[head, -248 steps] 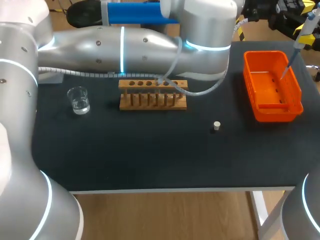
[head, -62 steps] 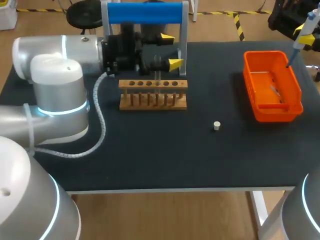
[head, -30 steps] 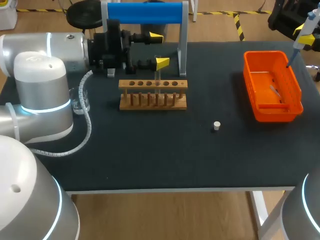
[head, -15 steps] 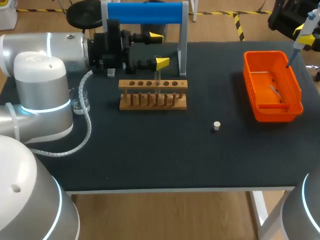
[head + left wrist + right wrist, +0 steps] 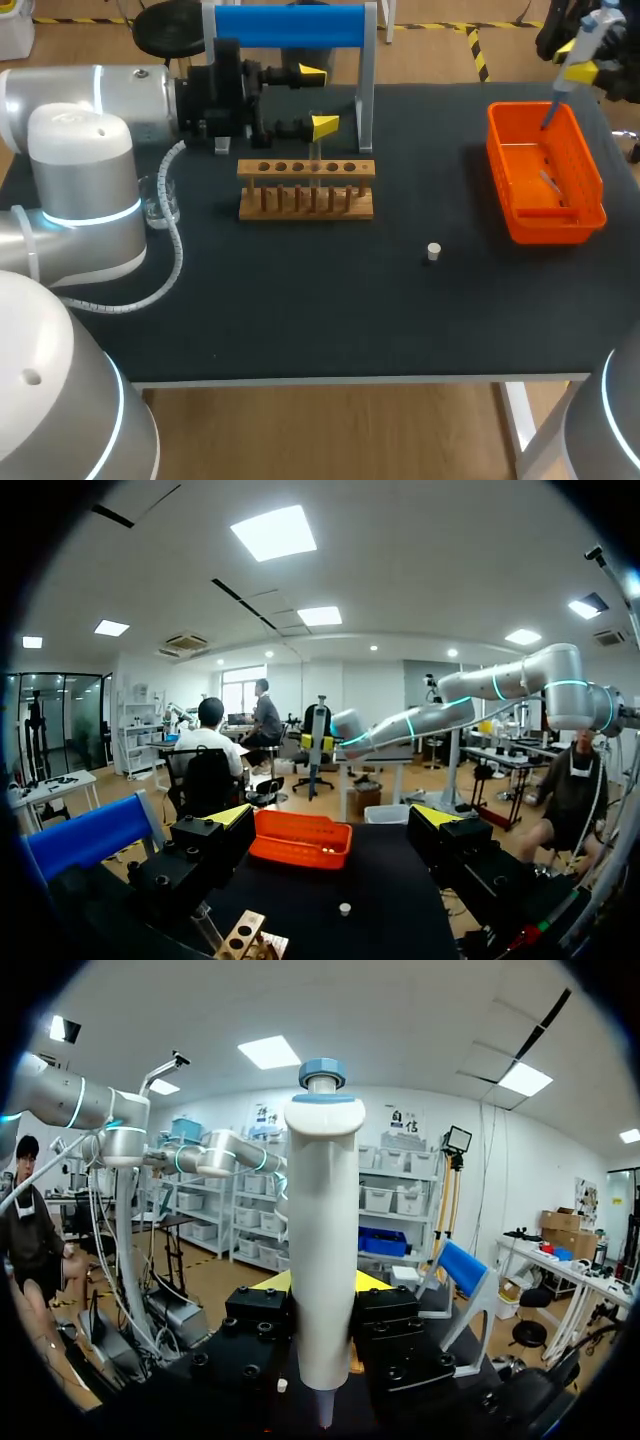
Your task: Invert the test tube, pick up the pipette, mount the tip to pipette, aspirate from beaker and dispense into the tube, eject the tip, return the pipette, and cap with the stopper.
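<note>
The stopper [image 5: 433, 251] lay alone on the tabletop, closer to the near edge than anything else and right of the middle. Beyond it the wooden rack [image 5: 306, 188] stood toward the far edge with the test tube [image 5: 315, 152] upright in one of its holes. The beaker [image 5: 157, 200] sat by the left edge, partly hidden by my left arm. The left gripper [image 5: 318, 100] hung above the rack, fingers spread wide and empty, the tube below them. Behind stood the blue stand [image 5: 290, 25]. At the far right corner, over the orange tray [image 5: 497, 150], the right gripper [image 5: 322, 1285] clamped the pipette [image 5: 578, 45] upright between its fingers, shaft pointing down into the tray.
</note>
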Tool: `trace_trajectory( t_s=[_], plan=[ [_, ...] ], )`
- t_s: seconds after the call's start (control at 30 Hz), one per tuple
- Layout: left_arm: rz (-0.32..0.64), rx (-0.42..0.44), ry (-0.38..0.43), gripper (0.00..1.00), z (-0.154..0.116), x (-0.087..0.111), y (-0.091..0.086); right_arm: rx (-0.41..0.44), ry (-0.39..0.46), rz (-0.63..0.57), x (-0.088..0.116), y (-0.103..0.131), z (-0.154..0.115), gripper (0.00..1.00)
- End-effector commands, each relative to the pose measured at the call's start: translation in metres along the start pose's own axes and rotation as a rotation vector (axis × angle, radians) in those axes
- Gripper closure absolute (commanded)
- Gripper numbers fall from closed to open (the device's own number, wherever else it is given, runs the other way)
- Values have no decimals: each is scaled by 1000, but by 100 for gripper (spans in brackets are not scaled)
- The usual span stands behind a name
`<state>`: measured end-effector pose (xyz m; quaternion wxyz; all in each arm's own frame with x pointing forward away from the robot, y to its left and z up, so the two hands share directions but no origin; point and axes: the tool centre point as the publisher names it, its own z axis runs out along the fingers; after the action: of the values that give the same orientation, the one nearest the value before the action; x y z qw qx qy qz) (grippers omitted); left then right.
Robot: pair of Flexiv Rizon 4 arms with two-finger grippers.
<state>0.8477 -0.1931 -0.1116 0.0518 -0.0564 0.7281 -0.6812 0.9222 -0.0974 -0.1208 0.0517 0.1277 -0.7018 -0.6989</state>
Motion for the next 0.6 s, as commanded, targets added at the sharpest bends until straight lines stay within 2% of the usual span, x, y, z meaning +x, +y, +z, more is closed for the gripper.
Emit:
trace_trajectory(
  t_s=[0.03,0.27,0.6],
  plan=[
    [0,1,1,0,0,0,0,32,-35,3,7,11,52,100],
    [0,1,1,0,0,0,0,81,-35,26,11,9,111,100],
    [0,1,1,0,0,0,0,52,3,56,28,-4,188,100]
  ],
)
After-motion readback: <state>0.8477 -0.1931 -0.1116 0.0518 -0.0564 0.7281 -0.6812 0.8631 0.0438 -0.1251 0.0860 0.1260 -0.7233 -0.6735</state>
